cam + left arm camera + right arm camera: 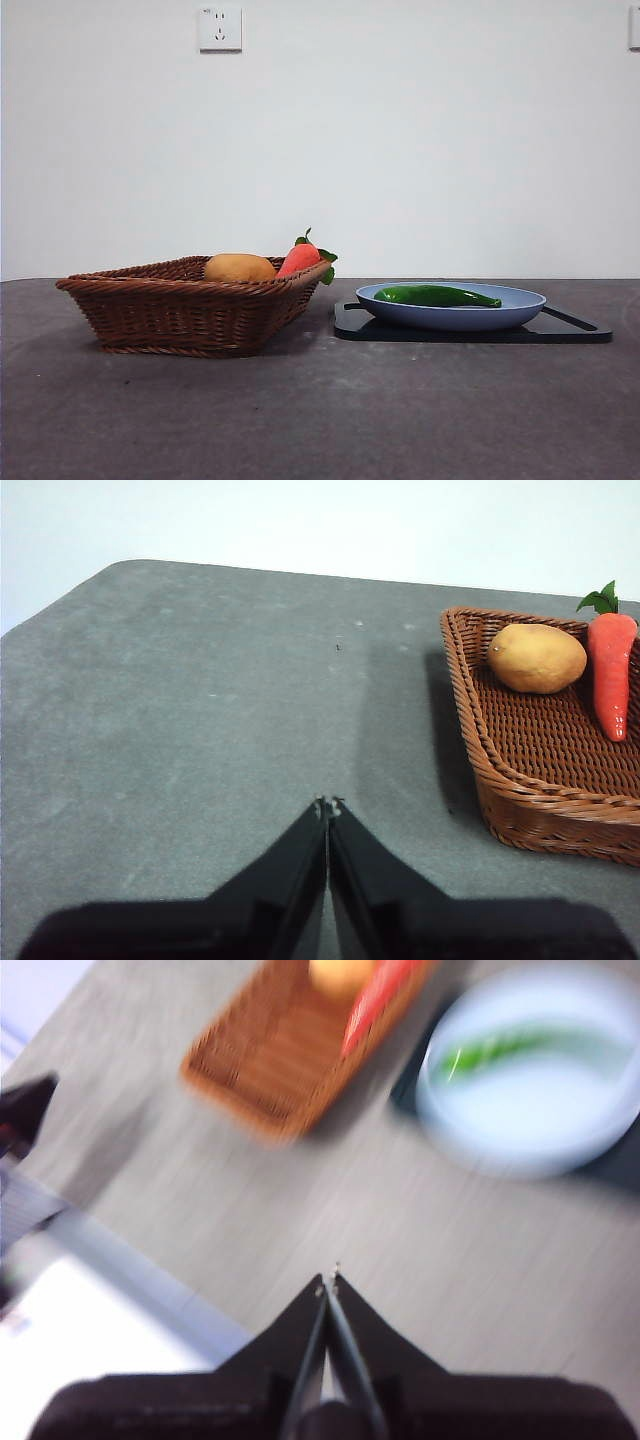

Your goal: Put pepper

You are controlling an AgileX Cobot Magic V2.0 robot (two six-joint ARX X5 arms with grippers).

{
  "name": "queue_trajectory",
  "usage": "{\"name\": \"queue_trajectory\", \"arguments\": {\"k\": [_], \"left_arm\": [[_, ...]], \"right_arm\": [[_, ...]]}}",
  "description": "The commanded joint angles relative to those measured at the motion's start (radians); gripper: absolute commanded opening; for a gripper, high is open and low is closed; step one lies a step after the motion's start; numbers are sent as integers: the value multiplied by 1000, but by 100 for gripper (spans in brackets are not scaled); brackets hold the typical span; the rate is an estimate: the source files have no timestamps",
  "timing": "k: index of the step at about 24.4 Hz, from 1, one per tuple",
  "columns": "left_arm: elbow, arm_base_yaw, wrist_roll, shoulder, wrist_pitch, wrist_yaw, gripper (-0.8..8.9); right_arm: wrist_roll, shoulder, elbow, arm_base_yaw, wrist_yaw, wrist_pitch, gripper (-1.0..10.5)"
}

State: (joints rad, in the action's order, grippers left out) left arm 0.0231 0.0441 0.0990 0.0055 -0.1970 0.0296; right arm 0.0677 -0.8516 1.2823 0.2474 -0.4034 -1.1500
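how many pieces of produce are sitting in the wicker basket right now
2. A yellow-orange fruit and a red-orange vegetable lie side by side in the basket. The pepper is apart, on the blue plate. The basket wall could hide more.

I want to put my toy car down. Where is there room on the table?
Bare table lies in front of the wicker basket and blue plate, and beside the basket near the left pincer. It is crowded where basket and black tray nearly meet.
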Motion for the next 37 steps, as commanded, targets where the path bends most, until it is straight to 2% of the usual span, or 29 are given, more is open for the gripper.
{"name": "queue_trajectory", "arguments": {"k": [1, 3, 7, 10, 12, 16, 23, 37], "left_arm": [[-6, 3, 9, -2, 2, 0, 8], [-6, 3, 9, -2, 2, 0, 8], [-6, 3, 9, -2, 1, 0, 8], [-6, 3, 9, -2, 2, 0, 8], [-6, 3, 9, -2, 2, 0, 8], [-6, 3, 9, -2, 1, 0, 8], [-6, 3, 9, -2, 1, 0, 8], [-6, 3, 9, -2, 2, 0, 8]], "right_arm": [[42, 70, -32, -39, 16, 144, 11], [11, 165, -135, -95, 10, 313, 11], [8, 382, -468, -183, 18, 623, 11], [7, 542, -746, -206, 19, 842, 11], [7, 600, -842, -206, 21, 904, 11], [-10, 706, -995, -205, 37, 972, 11], [-43, 822, -1150, -205, 97, 993, 11], [-58, 853, -1274, -205, 96, 991, 11]]}}
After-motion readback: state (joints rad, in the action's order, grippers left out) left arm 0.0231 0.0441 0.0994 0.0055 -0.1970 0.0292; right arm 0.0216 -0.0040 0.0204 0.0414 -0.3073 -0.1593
